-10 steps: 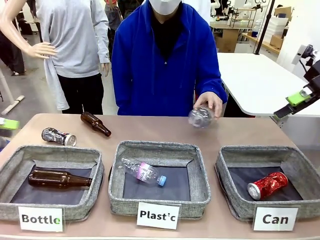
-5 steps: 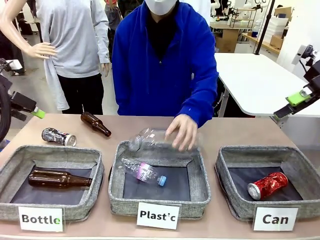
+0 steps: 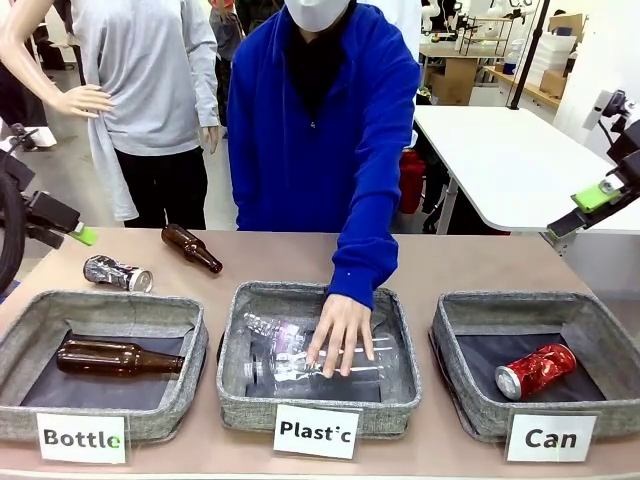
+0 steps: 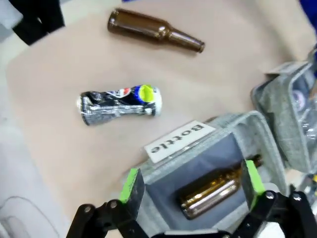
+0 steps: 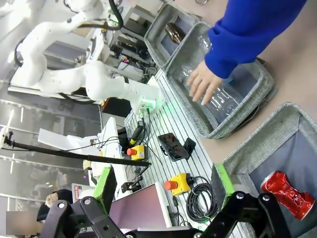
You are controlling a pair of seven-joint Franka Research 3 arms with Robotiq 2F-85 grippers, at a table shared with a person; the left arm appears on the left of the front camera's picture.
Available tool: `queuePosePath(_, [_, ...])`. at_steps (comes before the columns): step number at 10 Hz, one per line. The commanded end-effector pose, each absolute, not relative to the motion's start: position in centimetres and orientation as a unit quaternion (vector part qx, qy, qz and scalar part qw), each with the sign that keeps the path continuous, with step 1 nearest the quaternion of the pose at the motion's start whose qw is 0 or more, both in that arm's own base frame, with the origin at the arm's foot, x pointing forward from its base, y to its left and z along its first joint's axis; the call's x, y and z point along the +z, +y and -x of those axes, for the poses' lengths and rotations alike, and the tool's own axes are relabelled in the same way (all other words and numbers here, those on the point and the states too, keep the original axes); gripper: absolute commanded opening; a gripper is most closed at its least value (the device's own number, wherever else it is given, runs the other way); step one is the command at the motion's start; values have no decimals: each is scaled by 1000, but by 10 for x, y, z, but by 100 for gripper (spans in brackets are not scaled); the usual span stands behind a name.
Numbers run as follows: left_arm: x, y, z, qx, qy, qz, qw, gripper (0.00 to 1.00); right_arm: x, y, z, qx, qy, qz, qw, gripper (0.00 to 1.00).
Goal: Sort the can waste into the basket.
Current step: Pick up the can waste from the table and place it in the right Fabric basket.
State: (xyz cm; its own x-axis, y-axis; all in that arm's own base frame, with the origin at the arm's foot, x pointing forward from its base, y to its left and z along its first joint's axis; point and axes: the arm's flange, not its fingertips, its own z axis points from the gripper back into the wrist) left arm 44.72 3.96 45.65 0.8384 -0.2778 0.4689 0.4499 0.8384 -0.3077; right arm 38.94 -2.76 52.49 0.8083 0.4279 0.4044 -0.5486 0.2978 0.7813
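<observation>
Red can (image 3: 535, 370) lay in basket (image 3: 500, 301), silver can (image 4: 120, 103) on surface (image 3: 480, 262); left tool (image 4: 190, 183), right tool (image 5: 163, 186) gaped empty; we reckoned left should grab silver next.

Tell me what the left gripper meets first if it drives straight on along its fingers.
Probably the Bottle bin: the left gripper, open, frames its wall and the brown bottle inside. The silver can lies off that line. Depth is unclear.

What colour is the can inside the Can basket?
Crushed can: shiny red, best in front view.
</observation>
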Motion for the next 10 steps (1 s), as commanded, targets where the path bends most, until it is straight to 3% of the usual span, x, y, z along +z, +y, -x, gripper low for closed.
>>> queuePosePath(1, [454, 44, -497, -292, -128, 151, 936, 100, 527, -31, -389, 312, -58, -506, 802, 100])
queuePosePath(2, [444, 43, -514, -343, -103, 122, 926, 100, 527, -31, -389, 312, -58, -506, 802, 100])
queuePosePath(6, [430, 40, -552, -394, -165, 131, 895, 100, 527, -31, -389, 312, -58, -506, 802, 100])
queuePosePath(8, [423, 31, -555, -439, -139, 108, 881, 100, 527, -31, -389, 312, -58, -506, 802, 100])
queuePosePath(10, [423, 30, -565, -376, -135, 103, 911, 100, 527, -31, -389, 312, -58, -506, 802, 100])
